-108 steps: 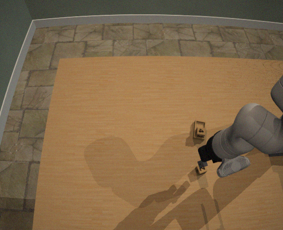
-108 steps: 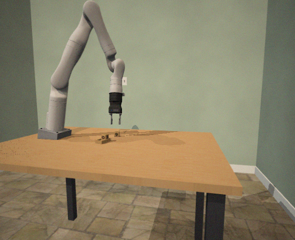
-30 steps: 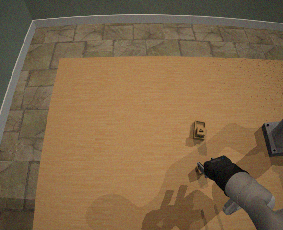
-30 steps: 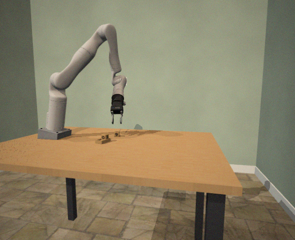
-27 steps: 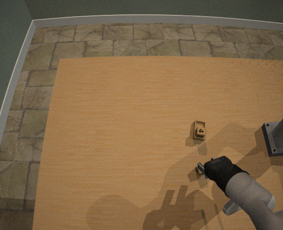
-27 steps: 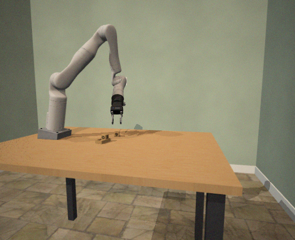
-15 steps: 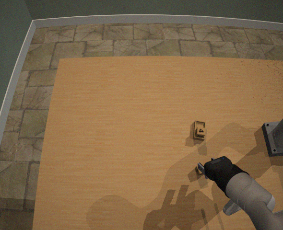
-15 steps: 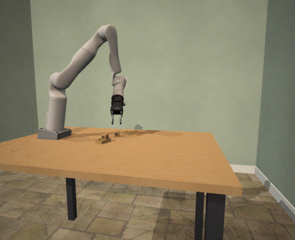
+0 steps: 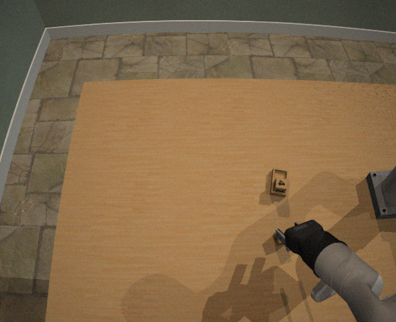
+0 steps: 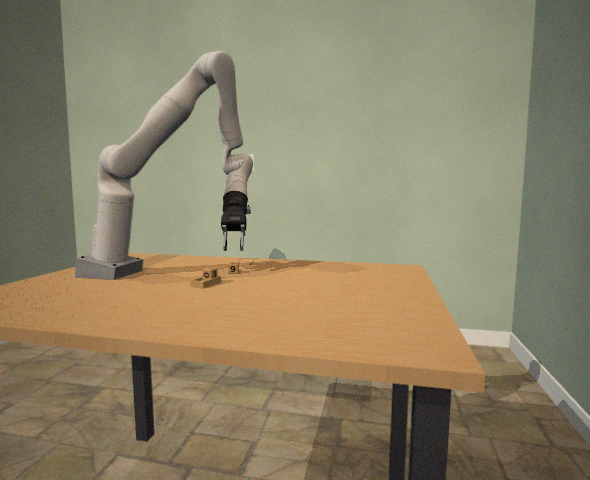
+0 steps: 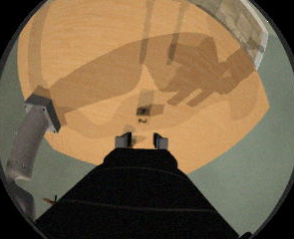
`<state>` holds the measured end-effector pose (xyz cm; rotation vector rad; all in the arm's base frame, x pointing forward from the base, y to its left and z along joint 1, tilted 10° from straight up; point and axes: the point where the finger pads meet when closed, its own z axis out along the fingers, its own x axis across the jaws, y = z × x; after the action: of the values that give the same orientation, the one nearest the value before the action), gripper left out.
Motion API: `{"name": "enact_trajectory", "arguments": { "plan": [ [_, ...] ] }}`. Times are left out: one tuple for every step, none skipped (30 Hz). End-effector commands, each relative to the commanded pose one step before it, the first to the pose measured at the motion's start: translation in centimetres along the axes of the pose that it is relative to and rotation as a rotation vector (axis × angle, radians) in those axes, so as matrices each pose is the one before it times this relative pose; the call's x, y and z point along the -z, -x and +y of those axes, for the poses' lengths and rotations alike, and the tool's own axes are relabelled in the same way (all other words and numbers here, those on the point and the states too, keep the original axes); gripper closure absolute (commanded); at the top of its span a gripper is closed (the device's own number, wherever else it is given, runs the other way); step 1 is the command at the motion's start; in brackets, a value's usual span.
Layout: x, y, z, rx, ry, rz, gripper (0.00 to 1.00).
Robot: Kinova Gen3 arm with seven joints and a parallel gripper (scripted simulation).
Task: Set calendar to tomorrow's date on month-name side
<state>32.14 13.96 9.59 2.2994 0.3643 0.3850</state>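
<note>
Wooden calendar cubes split up, one in the tray, one out on the worktop!

And here's how they stand: the small, pale-brown rectangular tray (image 9: 280, 174) (image 10: 206, 282) lies on the wood-grained, orange-brown worktop (image 9: 156, 138) (image 10: 336, 310) (image 11: 87, 30), and one light wooden cube with dark numerals (image 9: 280, 182) (image 10: 209, 274) sits at one end of it. That one shows a 4 on top, seen from above; from the side, a rounded figure like a 0 faces out, and the numeral on the neighbouring face is too small to call.

Over to the second wooden cube (image 9: 278, 241) (image 10: 233, 268) (image 11: 143, 119), out on the worktop, apart from the tray! A 9 faces the exterior view, while the wrist view picks up a 2 on another face.

High above the worktop hangs the black hand with grey metal fingers (image 9: 287, 227) (image 10: 233, 249), pointing down, its fingers spread wide with nothing between them. It's up over the loose cube's area, clear of both cubes and partly covering the loose one from the top view. The pale grey jointed arm (image 9: 350, 277) (image 10: 166, 116) (image 11: 27, 144) arches up behind it from a grey square base (image 9: 376, 180) (image 10: 86, 268) (image 11: 39, 95).
</note>
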Motion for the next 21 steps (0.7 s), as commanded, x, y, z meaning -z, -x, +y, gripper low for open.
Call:
{"name": "enact_trajectory", "arguments": {
  "plan": [
    [-0.264,0.068,-0.183,0.00216,0.00266,-0.00171,0.13],
    [-0.093,0.000,-0.093,0.00000,0.00000,0.00001,0.13],
    [0.000,0.000,0.000,0.00000,0.00000,0.00000,0.13],
    [0.000,0.000,0.000,0.00000,0.00000,0.00000,0.13],
    [-0.099,0.000,-0.099,0.00000,0.00000,0.00001,0.13],
    [-0.105,0.000,-0.104,0.00000,0.00000,0.00000,0.13],
    [-0.110,0.000,-0.110,0.00000,0.00000,-0.00001,0.13],
    [-0.115,-0.001,-0.116,0.00000,0.00000,0.00001,0.13],
    [-0.120,0.000,-0.120,0.00000,0.00000,0.00000,0.13],
    [-0.124,0.000,-0.124,0.00000,0.00000,-0.00001,0.13],
    [-0.129,-0.001,-0.129,0.00000,0.00000,0.00001,0.13],
    [-0.132,0.000,-0.132,0.00000,0.00000,-0.00001,0.13],
    [-0.136,0.000,-0.136,0.00000,0.00000,0.00000,0.13],
    [-0.139,0.000,-0.139,0.00000,0.00000,0.00000,0.13],
    [-0.141,0.001,-0.140,0.00000,-0.00001,-0.00001,0.13],
    [-0.143,-0.001,-0.144,0.00000,0.00001,0.00001,0.13],
    [-0.145,0.000,-0.144,0.00000,0.00000,-0.00001,0.13],
    [-0.144,0.000,-0.144,0.00000,0.00000,0.00000,0.13],
    [-0.143,0.000,-0.144,0.00000,0.00000,0.00000,0.13],
    [0.000,0.000,0.000,0.00000,0.00000,0.00000,0.13],
    [0.000,0.000,0.000,0.00000,0.00000,0.00000,0.13]
  ]
}}
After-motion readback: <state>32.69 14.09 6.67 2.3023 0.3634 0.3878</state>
